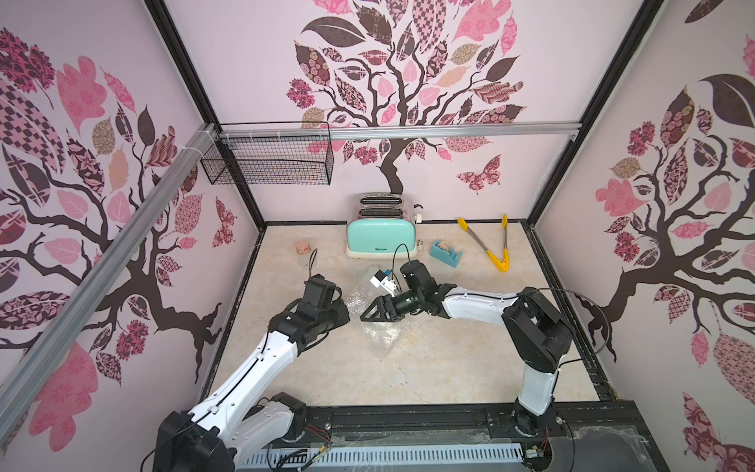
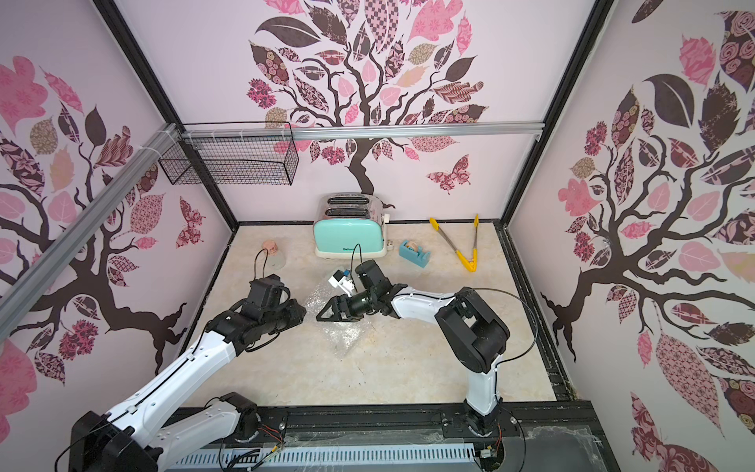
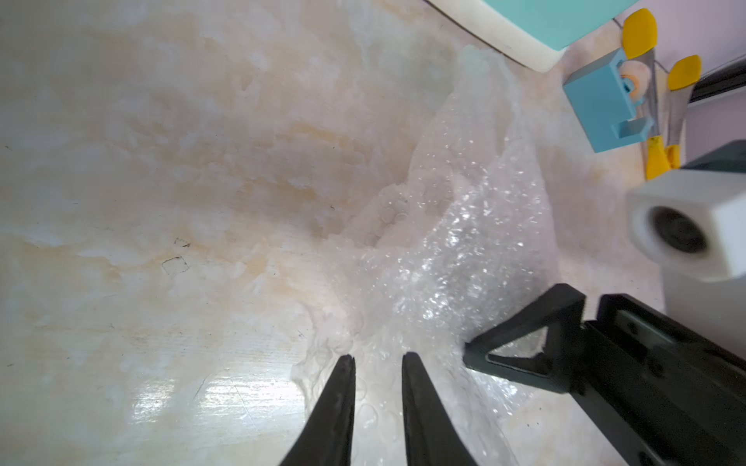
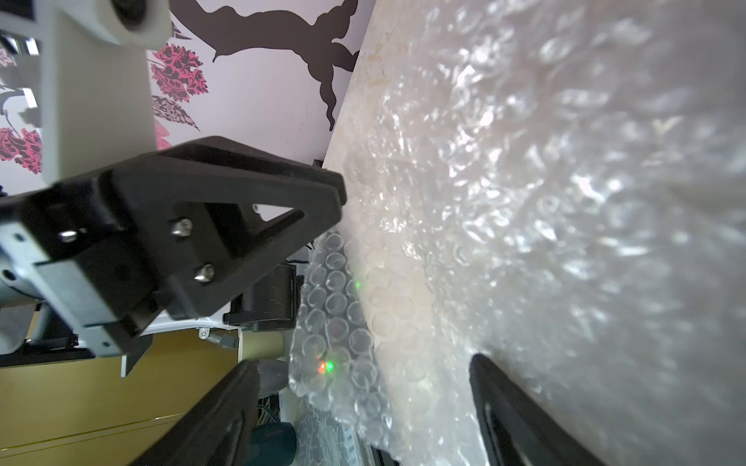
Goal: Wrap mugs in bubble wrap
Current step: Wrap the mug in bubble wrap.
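The bubble wrap lies crumpled on the marble tabletop in both top views, also at bubble wrap. The mug is hidden in every view. My left gripper has its jaws part open above the bunched wrap; from above the left gripper sits at the sheet's left edge. My right gripper points left, tip to tip with the left one. In the right wrist view the right gripper stands open, its jaws wide either side of a fold of the wrap.
A mint toaster stands at the back wall. A corked glass jar is to its left. A blue tape dispenser and yellow-tipped tongs lie to its right. A wire basket hangs on the rail.
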Robot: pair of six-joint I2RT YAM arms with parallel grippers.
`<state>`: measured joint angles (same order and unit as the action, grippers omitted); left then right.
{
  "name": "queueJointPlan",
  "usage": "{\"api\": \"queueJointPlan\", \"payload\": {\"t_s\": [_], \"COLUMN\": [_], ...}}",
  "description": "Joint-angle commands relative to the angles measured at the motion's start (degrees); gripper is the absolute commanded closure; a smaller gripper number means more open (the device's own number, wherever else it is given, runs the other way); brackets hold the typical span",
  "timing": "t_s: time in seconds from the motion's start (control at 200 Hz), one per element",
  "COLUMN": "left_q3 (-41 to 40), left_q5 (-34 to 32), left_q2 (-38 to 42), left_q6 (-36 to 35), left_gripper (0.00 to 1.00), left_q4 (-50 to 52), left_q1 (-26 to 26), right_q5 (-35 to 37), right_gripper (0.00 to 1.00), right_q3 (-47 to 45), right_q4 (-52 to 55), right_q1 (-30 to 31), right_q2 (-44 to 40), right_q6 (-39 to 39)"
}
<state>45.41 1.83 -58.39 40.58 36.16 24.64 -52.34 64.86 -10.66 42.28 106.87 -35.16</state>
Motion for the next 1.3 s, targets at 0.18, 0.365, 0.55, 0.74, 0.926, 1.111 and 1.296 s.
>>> {"api": "queueJointPlan", "payload": {"t_s": [0.18, 0.365, 0.55, 0.74, 0.926, 1.111, 1.296], "left_q3": [12.5, 11.1, 6.1, 1.3, -2.8, -2.5, -2.9], "left_q5": [12.7, 19.7, 19.7, 14.0, 11.3, 9.1, 8.8], "left_q2": [-7.3, -16.2, -17.7, -13.7, -12.8, -13.4, -13.4], "left_q6": [0.9, 0.9, 0.3, -1.2, -0.4, -1.3, -1.3], "left_gripper": [0.74, 0.78, 0.83, 0.82, 0.82, 0.82, 0.82], "left_q4": [-3.4, -8.0, -10.0, -6.6, -8.9, -7.3, -7.6], "left_q1": [-0.1, -0.1, 0.2, 0.1, 0.1, 0.1, 0.1], "right_q5": [3.8, 3.7, 3.7, 3.8, 3.7, 2.1, 0.9], "right_gripper": [0.18, 0.18, 0.18, 0.18, 0.16, 0.14, 0.14], "right_q3": [-1.5, -1.7, -1.5, -1.0, -1.0, -1.4, -1.6], "right_q4": [0.7, 0.4, 0.6, 1.1, 0.7, -2.0, -6.3], "right_q1": [-0.5, -0.5, -0.6, -0.6, -0.6, -0.7, -1.5], "right_q2": [-0.1, -0.2, 0.1, -0.3, -0.8, -2.6, -3.7], "right_q6": [-0.5, -0.4, -0.2, -0.3, -0.7, -3.1, -7.1]}}
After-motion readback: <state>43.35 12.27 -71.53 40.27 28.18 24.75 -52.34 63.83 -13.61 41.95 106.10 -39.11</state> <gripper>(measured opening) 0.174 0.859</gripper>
